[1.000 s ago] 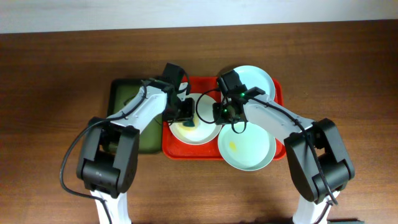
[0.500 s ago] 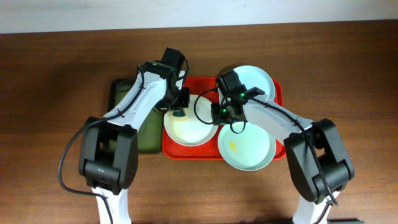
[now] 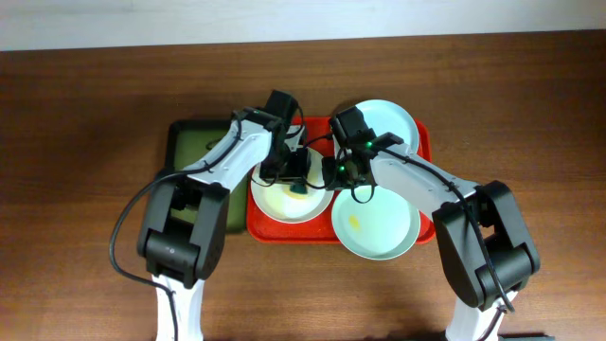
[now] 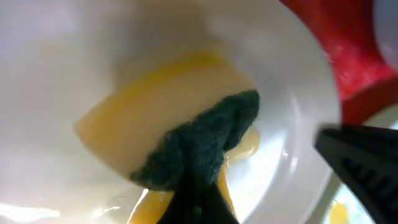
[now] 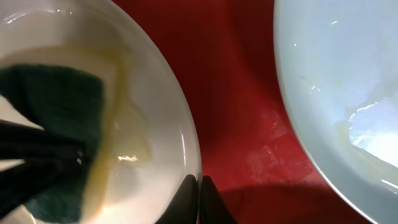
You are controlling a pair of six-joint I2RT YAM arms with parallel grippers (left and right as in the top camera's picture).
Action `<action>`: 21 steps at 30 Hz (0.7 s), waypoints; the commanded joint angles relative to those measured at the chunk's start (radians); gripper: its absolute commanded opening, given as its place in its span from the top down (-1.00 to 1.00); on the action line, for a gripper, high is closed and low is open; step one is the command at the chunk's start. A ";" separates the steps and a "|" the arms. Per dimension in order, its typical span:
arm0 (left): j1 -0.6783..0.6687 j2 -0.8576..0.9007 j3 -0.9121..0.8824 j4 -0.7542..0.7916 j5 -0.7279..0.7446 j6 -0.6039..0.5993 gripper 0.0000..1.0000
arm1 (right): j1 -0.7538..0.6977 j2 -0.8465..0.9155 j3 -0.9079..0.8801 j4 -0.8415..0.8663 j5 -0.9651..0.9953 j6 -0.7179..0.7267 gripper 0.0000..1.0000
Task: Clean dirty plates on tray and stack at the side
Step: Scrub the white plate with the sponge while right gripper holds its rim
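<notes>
The white-cream plate (image 3: 284,199) lies on the left of the red tray (image 3: 256,227), smeared yellow. My left gripper (image 3: 296,180) is shut on a dark green sponge (image 4: 205,143) pressed into the plate's (image 4: 124,74) yellow smear. My right gripper (image 3: 333,172) is shut on this plate's right rim (image 5: 186,143). Two pale blue-mint plates also sit on the tray: one at the back right (image 3: 390,121), one at the front right (image 3: 377,225) with a yellow smear. The sponge also shows in the right wrist view (image 5: 56,124).
A dark green tray (image 3: 189,142) sits left of the red tray. The brown wooden table (image 3: 85,123) extends on both sides. A pale wall runs along the back edge.
My left gripper moved with the sponge from the plate's back left edge rightward toward its middle right. The right arm and the plates stayed still.
</notes>
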 commanded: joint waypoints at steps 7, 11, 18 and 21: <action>0.008 -0.030 0.088 -0.208 -0.359 0.000 1.00 | 0.006 -0.014 0.004 0.008 -0.019 0.000 0.92; 0.005 -0.030 0.037 -0.164 -0.367 -0.040 1.00 | 0.006 -0.014 0.004 0.008 -0.019 0.000 0.92; -0.063 -0.030 -0.096 0.032 -0.050 -0.066 1.00 | 0.006 -0.014 0.004 0.010 -0.019 0.000 0.92; -0.068 -0.030 -0.082 0.071 0.223 0.032 1.00 | 0.006 -0.014 0.004 0.010 -0.019 0.000 0.92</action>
